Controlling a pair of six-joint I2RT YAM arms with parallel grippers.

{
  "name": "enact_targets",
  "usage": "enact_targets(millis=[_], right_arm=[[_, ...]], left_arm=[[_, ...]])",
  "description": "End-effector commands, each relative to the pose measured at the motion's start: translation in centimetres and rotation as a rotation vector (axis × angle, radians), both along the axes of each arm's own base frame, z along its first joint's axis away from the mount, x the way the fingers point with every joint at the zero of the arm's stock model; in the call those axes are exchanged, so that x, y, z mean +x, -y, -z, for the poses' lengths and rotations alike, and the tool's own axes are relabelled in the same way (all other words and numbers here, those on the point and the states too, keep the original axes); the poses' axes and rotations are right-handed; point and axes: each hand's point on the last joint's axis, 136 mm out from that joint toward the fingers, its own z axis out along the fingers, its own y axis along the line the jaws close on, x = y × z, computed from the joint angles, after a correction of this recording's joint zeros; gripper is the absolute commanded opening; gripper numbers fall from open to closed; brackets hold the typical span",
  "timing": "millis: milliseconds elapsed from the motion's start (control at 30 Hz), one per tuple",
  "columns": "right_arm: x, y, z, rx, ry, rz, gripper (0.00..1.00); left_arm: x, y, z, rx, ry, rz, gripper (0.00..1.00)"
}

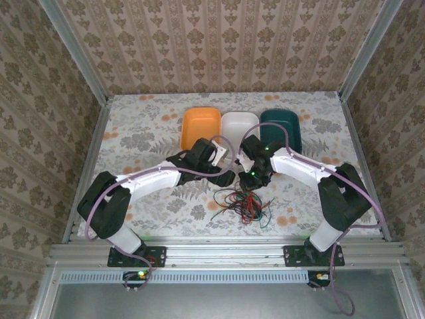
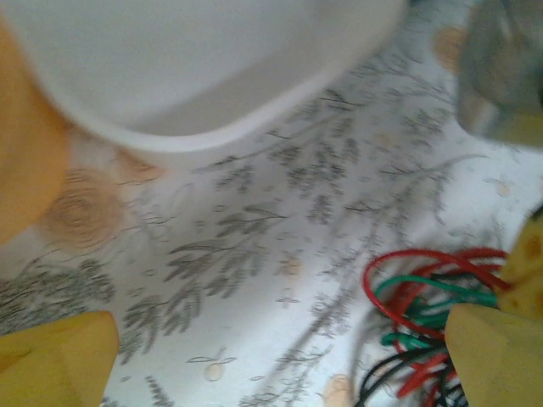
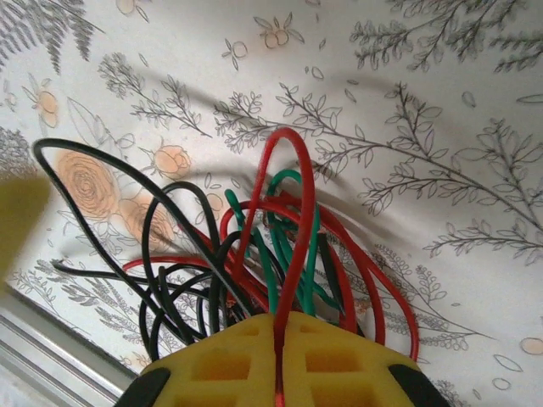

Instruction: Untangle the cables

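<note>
The cables (image 1: 242,203) lie as a tangle of red, black and green strands on the flowered tablecloth, near the front middle. My right gripper (image 1: 254,178) sits just above the tangle's far edge. Seen from the right wrist, the right gripper (image 3: 280,329) has its yellow fingers (image 3: 348,360) pressed together on a red cable (image 3: 299,220), whose tall loop rises out of the pile. My left gripper (image 1: 224,177) is just left of the tangle. From the left wrist, the left gripper (image 2: 280,365) stands wide open over bare cloth, with the cables (image 2: 420,301) beside its right finger (image 2: 496,352).
Three trays stand in a row at the back: orange tray (image 1: 200,126), white tray (image 1: 238,125) and teal tray (image 1: 282,126). The white tray (image 2: 195,76) is close ahead of the left gripper. A metal rail (image 1: 226,252) runs along the table's near edge.
</note>
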Motion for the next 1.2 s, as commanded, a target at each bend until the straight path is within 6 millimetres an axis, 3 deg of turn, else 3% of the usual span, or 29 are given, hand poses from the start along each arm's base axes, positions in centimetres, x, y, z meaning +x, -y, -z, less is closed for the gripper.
enact_targets(millis=[0,200,467,600,733,1000,1067,1167], right_arm=[[2.6,-0.1,-4.9,0.064,0.179,0.032,0.07],[5.0,-0.8,-10.3,0.207,0.335,0.104,0.05],[7.3,-0.5,-17.1,0.412,0.473,0.278,0.04],[7.6,0.8,-19.6,0.467,0.536,0.367,0.04],[7.8,3.2,-21.7,0.456,0.631,0.474,0.04],[7.7,10.2,-26.9,0.338,0.924,0.723,0.02],[7.5,12.1,-27.8,0.286,0.981,0.790,0.02],[7.4,14.1,-29.1,0.214,1.060,0.852,0.01]], left_arm=[[-2.8,2.0,-0.5,-0.013,0.032,0.220,1.00],[-2.7,4.3,-0.4,-0.045,0.029,0.300,1.00],[-1.2,5.4,2.9,-0.034,0.014,0.303,0.96],[-0.7,5.5,4.4,-0.036,-0.014,0.281,0.75],[-0.8,5.1,5.6,-0.024,-0.036,0.273,0.66],[-1.1,3.7,7.3,-0.019,-0.078,0.216,0.05],[-1.2,3.5,7.2,-0.030,-0.081,0.201,0.00],[-1.2,3.2,7.1,-0.039,-0.079,0.186,0.00]])
